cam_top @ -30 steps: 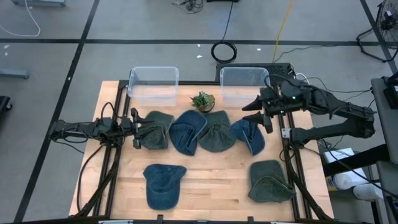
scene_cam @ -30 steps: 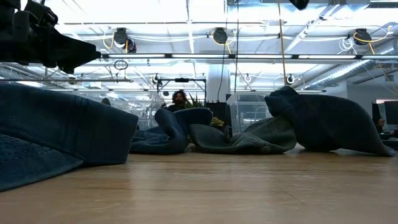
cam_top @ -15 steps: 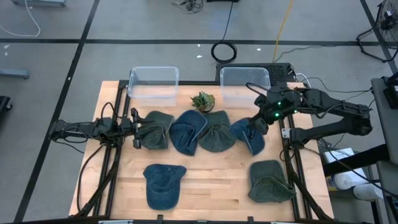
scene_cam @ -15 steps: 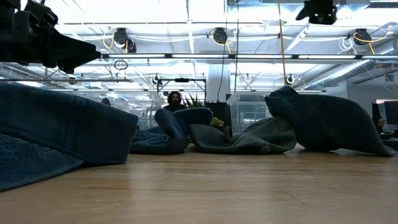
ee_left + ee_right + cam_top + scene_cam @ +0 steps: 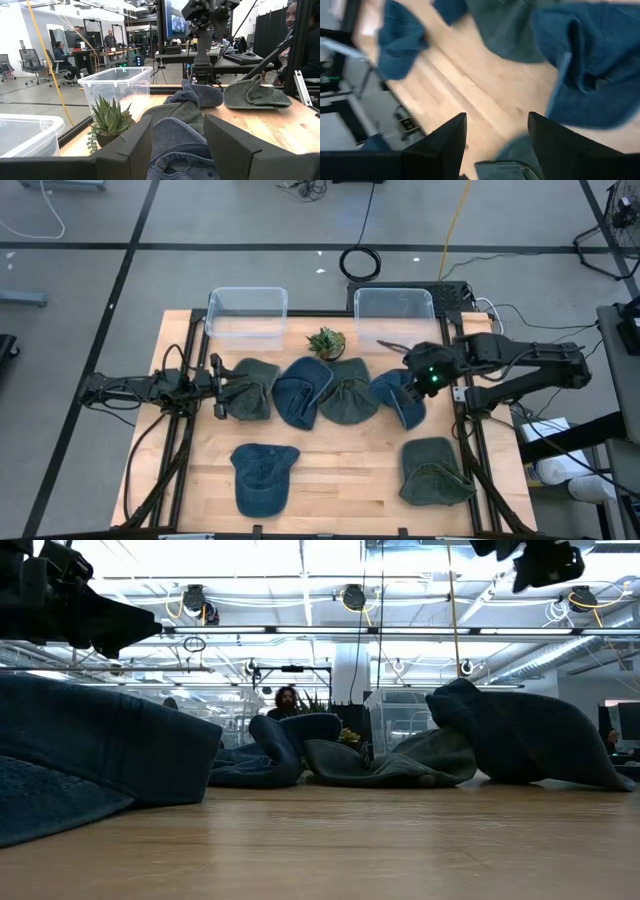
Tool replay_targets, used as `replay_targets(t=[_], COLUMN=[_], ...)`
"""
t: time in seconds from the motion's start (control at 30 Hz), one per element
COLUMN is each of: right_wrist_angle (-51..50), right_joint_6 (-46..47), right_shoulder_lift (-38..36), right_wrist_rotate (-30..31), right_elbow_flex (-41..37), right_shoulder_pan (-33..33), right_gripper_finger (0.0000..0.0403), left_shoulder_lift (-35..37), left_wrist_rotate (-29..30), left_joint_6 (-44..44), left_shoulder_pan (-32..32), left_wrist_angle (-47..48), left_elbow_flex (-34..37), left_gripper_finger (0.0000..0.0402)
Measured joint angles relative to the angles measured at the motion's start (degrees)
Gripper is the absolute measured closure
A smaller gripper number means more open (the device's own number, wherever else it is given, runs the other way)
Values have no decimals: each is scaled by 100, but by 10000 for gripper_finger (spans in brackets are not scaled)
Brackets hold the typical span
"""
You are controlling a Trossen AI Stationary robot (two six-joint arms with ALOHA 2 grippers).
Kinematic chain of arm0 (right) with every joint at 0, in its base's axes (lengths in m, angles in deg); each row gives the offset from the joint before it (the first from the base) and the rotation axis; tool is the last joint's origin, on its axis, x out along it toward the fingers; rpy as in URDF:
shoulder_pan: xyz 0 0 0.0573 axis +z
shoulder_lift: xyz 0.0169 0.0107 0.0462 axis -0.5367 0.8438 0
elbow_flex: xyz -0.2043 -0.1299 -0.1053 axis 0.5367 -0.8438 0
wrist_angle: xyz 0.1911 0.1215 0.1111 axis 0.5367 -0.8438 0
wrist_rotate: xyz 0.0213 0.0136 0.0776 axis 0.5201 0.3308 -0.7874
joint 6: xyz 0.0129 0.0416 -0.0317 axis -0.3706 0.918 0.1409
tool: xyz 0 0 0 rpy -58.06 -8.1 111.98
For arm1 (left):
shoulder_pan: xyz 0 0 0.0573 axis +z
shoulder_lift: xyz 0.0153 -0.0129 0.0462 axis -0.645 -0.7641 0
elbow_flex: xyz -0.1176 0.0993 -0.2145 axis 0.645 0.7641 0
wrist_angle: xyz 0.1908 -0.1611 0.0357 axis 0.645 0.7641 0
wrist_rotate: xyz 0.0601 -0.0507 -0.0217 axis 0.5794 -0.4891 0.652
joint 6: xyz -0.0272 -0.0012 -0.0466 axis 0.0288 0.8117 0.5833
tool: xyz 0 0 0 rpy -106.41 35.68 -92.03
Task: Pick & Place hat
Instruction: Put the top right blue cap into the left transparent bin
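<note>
- We see the right gripper [image 5: 408,385] poised above the blue hat [image 5: 399,398] at the right end of the back row on the worktop [image 5: 340,470], jaws apart and empty, apparently lined up for a pick.
- The left gripper [image 5: 218,388] waits beside the green hat [image 5: 252,387], jaws apart, holding nothing.
- The blue hat lies crumpled, long axis roughly front-to-back; we cannot tell where its brim points.
- Two clear bins [image 5: 247,314] stand behind, likely receptacles.

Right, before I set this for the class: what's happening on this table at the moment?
Six hats lie on the wooden table by two clear bins. The right gripper, jaws open and empty, hangs over the rightmost blue hat in the back row. The left gripper is held up by the green hat on the left, holding nothing.
</note>
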Motion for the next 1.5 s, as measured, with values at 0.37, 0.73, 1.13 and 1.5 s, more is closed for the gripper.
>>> replay_targets(t=[0.37,0.73,1.13,1.5], right_wrist_angle=[-356,-129,1254,1728], right_joint_6=[639,940,1642,1699], right_shoulder_lift=[497,610,635,1028], right_wrist_rotate=[957,1254,1264,1261], right_elbow_flex=[-17,-1124,-2226,-2626], right_shoulder_pan=[701,1086,1353,1351], right_gripper_finger=[204,204,204,204], left_shoulder_lift=[1,1,0,0], left_wrist_rotate=[0,0,0,0], left_joint_6=[-1,1,-1,0], left_shoulder_pan=[-1,-2,-2,0], left_wrist_angle=[0,0,0,2], left_elbow_flex=[0,0,0,0], left_gripper_finger=[215,215,215,215])
